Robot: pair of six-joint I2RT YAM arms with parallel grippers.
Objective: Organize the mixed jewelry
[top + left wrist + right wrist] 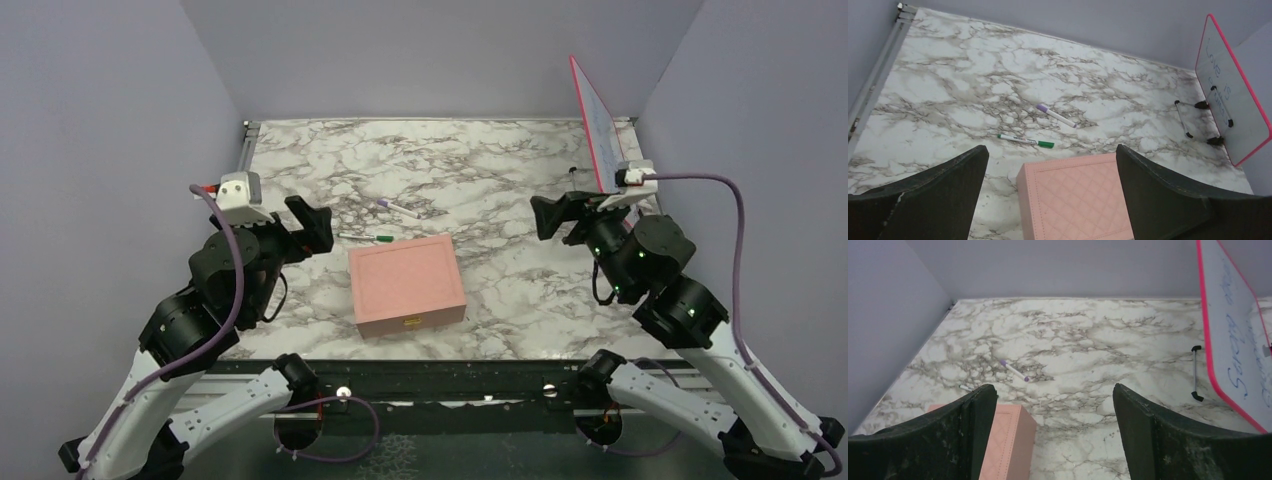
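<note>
Marble table (500, 160): closed pink box (407, 285) near front edge centre, two pens (366, 238) behind it; left gripper (318, 226) and right gripper (548, 215) both spread wide, holding nothing.

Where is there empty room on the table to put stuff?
Bare table: the far left corner behind the purple pen, and the stretch between the pink box and the whiteboard. Crowded: just behind the box, where the green pen lies by the purple one.
</note>
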